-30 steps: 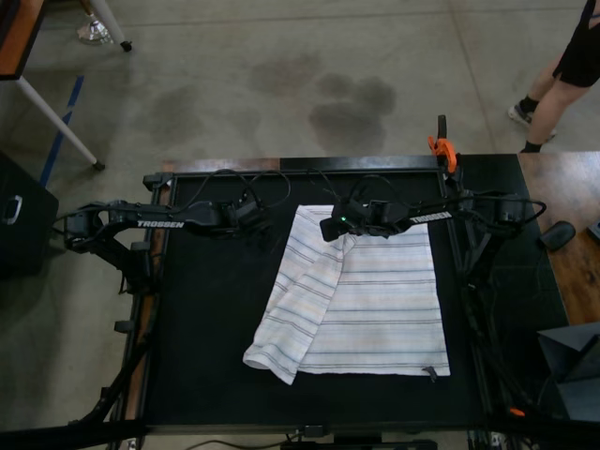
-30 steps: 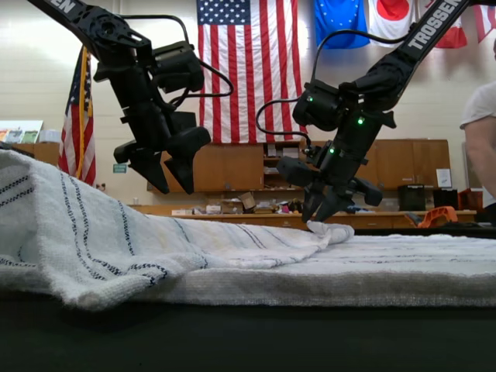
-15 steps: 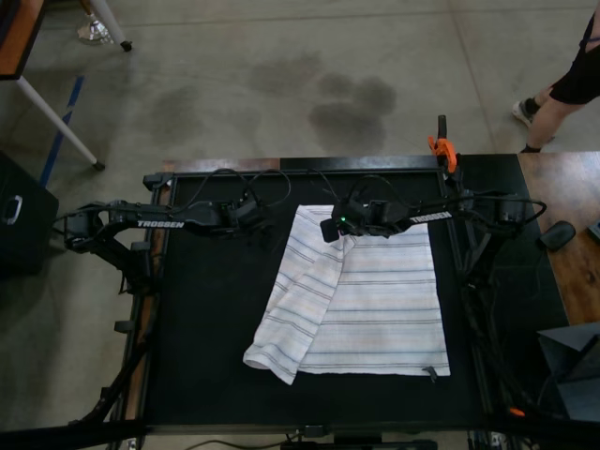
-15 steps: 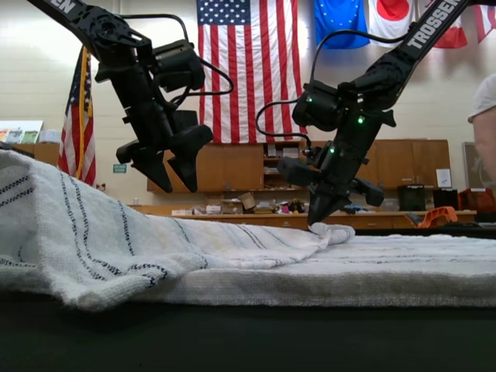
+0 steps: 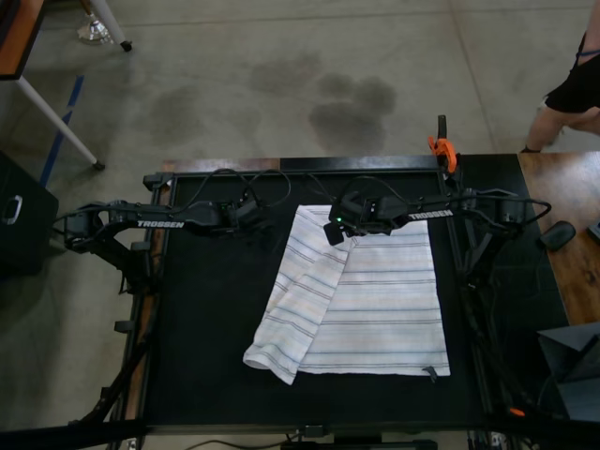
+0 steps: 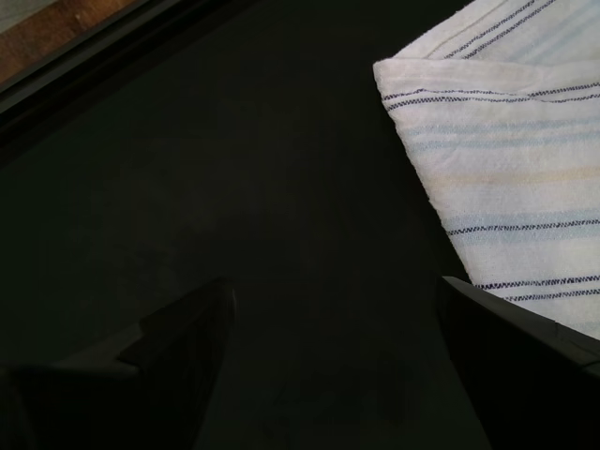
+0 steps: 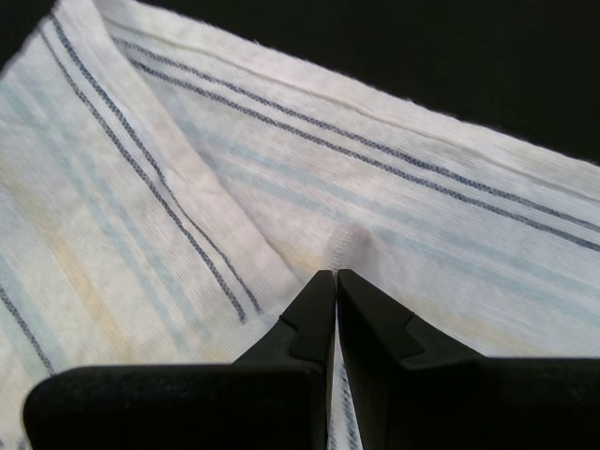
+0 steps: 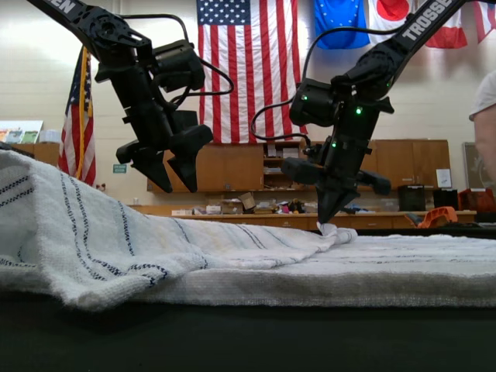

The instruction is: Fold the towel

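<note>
Towel [image 5: 361, 300] spread on black table [image 5: 206, 328], one side flap folded over along the top view's left, far edge near the table's back rail. Right end effector [image 7: 335, 274] pressed together, pinching a small peak of towel cloth at the fold's far end, lifted slightly in the exterior view. Left end effector [image 6: 333, 300] spread wide, hanging above bare table just beside the towel's far corner, holding nothing. Orange clamp [image 5: 441, 147] on the back rail. Person's leg [image 5: 572, 94] beyond the table.
</note>
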### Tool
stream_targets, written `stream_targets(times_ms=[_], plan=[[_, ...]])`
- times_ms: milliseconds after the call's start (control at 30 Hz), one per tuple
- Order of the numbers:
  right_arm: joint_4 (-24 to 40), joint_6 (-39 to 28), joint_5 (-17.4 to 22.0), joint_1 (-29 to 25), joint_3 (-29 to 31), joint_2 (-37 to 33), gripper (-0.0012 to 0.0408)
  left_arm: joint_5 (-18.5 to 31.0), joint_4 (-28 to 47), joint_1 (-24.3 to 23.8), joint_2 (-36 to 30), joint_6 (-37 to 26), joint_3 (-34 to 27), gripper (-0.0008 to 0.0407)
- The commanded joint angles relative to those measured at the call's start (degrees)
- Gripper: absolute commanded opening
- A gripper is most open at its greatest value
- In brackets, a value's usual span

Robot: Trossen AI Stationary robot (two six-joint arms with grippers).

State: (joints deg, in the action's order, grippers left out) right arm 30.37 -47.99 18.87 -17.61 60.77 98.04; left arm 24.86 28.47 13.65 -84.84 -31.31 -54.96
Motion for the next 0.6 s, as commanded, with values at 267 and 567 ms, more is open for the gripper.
stream_targets(times_ms=[267,567], plan=[[5.27,-2.97,3.17,0.68,-0.15,-4.11,-0.0001,-0.02,-0.04,0.0,0.0,0.02,0.0,0.0296],[-4.33,-4.42,0.44,0.68,-0.87,-2.58,0.0079,-0.04,-0.22,-0.02,0.0,0.0,0.0,0.0296]])
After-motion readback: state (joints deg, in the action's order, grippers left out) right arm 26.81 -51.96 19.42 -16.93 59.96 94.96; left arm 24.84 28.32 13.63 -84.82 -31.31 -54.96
